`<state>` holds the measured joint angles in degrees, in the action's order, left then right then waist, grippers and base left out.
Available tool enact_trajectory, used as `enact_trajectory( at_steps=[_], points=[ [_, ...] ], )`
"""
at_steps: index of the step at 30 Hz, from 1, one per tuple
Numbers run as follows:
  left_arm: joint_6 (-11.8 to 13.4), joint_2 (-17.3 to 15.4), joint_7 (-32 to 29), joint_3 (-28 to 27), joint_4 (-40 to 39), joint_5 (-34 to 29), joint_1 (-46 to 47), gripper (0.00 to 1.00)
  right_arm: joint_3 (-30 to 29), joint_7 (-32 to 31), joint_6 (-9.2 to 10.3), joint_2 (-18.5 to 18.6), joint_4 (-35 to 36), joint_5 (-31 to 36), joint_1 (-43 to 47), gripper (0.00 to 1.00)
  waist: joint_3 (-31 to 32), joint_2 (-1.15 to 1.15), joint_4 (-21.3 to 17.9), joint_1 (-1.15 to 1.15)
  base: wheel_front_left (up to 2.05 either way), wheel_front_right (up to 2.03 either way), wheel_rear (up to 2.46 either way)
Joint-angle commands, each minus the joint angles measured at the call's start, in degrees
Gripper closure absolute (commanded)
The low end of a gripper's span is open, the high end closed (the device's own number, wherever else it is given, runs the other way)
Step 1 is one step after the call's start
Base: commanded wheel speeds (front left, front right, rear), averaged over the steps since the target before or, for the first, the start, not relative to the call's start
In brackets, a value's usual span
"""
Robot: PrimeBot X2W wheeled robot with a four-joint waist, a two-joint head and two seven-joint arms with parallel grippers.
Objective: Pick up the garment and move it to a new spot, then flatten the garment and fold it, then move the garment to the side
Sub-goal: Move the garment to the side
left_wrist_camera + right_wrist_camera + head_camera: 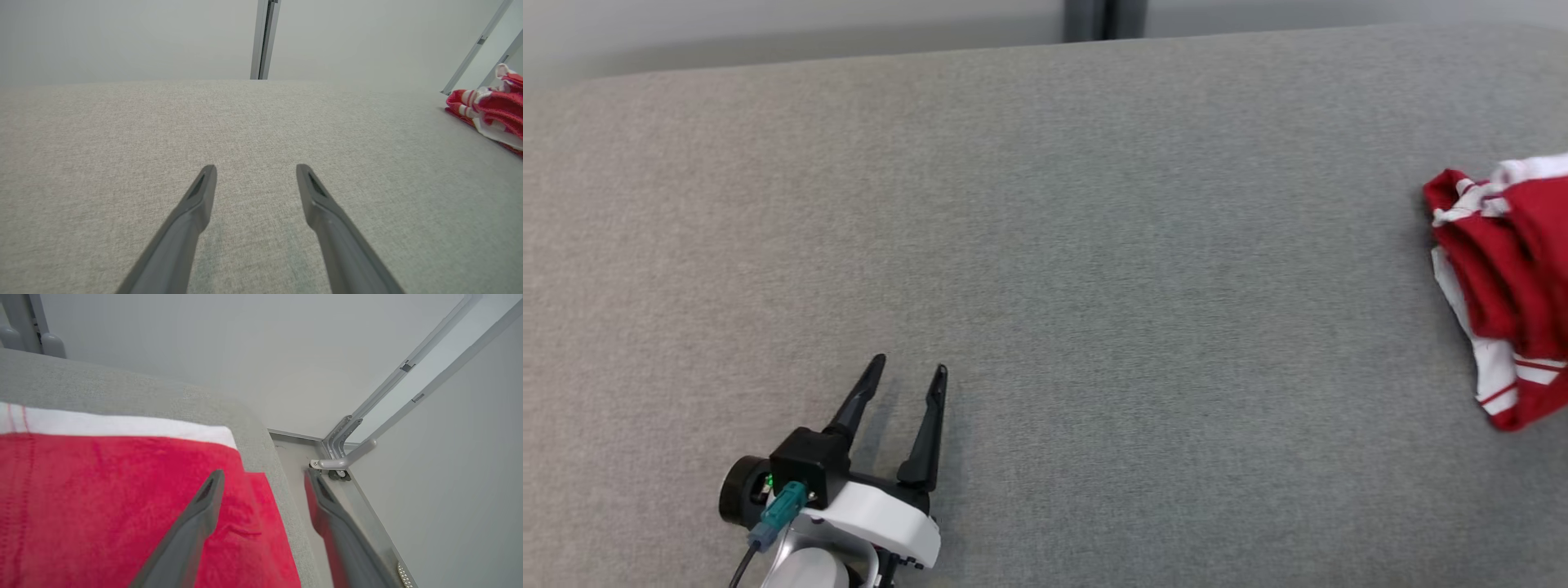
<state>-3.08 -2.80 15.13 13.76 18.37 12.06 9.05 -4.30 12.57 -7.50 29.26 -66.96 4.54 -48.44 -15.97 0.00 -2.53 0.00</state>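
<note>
- Right pincer point(264, 473): released, fingers spread above the red edge of the garment point(102, 498) (the nearer arm).
- Left pincer point(910, 366): released, empty, well apart from the garment.
- Garment: folded, red and white, at the right edge of the worktop point(1094, 245), rightward of the left pincer.

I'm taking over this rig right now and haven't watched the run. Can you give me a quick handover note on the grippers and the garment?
Left gripper: open and empty, at the near left of the grey fabric surface, far from the garment.
Right gripper: open, with one finger over the red cloth and the other past the surface's rounded corner. It grips nothing.
Garment: red and white, folded up at the surface's right side.
Done: the folding and the move to the side. The garment is folded and let go.
Left: nothing but to draw the arms back.
</note>
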Motion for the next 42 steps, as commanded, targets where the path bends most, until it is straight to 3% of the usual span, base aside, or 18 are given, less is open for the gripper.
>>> enact_trajectory(
  at_steps=[1, 5, 8, 14, 20, 33, 42],
  points=[
    [0.3, -0.2, 0.0, -0.5, -0.1, 0.0, 1.1, 0.00, -1.1, 0.7, 0.02, -0.5, 0.4, 0.4, -0.3, 0.00, -0.5, 0.00, 0.8, 0.00, 0.00, 0.00, 0.00],
    [0.7, -0.2, 0.0, -1.7, -0.5, 0.5, 0.8, 0.00, -7.2, 2.3, 0.02, -3.9, 3.2, 3.2, 0.6, 0.00, 0.5, 0.00, 1.3, 0.00, 0.00, 0.00, 0.00],
    [1.3, -0.3, 0.0, -2.9, -0.7, 0.8, 0.3, 0.00, -8.9, 2.7, 0.02, -9.8, 9.3, 3.5, 2.4, 0.00, 1.5, 0.00, 1.5, 0.00, 0.00, 0.00, 0.00],
    [2.4, -0.2, 0.0, -5.9, -0.4, 1.1, -0.4, 0.00, -5.7, 2.6, 0.02, -19.7, 26.0, 0.4, 12.0, 0.00, 3.7, 0.00, 2.4, 0.00, 0.00, 0.00, 0.00],
    [2.8, -0.2, 0.0, -7.5, 0.4, 1.6, -1.7, 0.00, -1.2, 2.7, 0.02, -24.1, 33.7, -4.5, 21.8, 0.00, 6.8, 0.00, 4.3, 0.00, 0.00, 0.00, 0.00],
    [3.5, -0.2, 0.0, -10.1, 3.4, 0.2, -7.0, 0.00, 6.2, 2.7, 0.02, -26.2, 35.8, -12.7, 37.4, 0.00, 13.9, 0.00, 6.7, 0.00, 0.00, 0.00, 0.00],
    [2.6, -0.2, 0.0, -12.6, 3.9, 1.2, -9.1, 0.00, 5.4, 2.7, 0.02, -26.1, 36.3, -11.1, 39.7, 0.00, 16.5, 0.00, 6.3, 0.00, 0.00, 0.00, 0.00]
  ],
)
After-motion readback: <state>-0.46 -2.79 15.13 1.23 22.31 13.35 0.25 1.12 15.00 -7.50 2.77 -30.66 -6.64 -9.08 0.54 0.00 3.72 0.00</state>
